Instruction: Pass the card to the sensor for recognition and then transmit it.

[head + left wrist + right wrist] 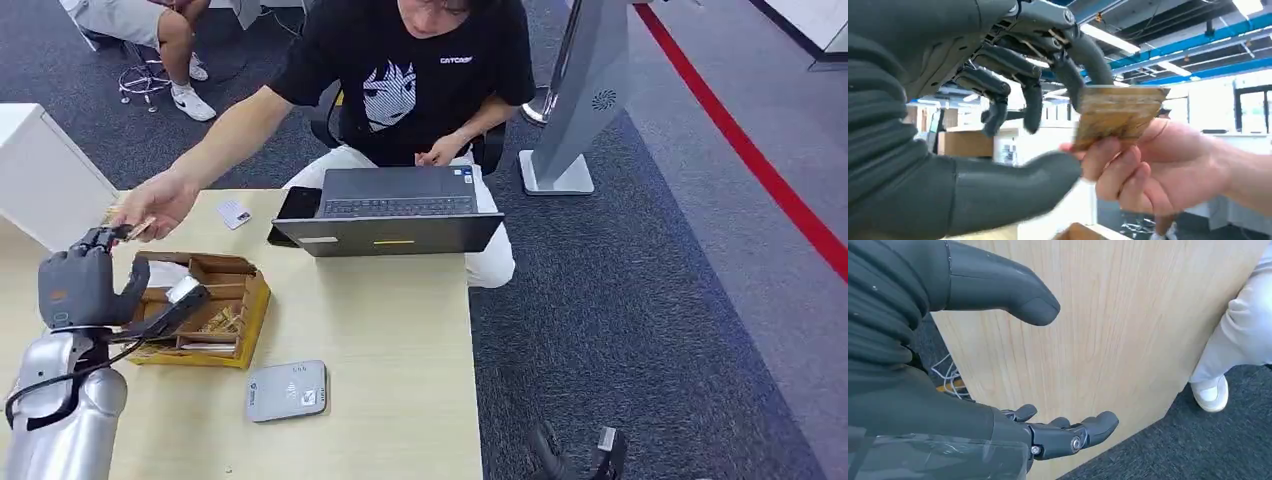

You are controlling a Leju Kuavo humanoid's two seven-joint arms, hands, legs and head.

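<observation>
A: Thin, stiff, gold-brown patterned card [1118, 116] above the desk's far-left corner, at open left hand's fingertips, pinched by person's hand [1153, 165] alone.

B: Light, slick, likely; best gripped across flat faces. Right hand [1048, 390] spread, empty.

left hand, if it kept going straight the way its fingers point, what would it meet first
Most likely the brownish gold card at its fingertips, held in the person's hand. That hand lies just behind the card. Depth is hard to judge.
</observation>
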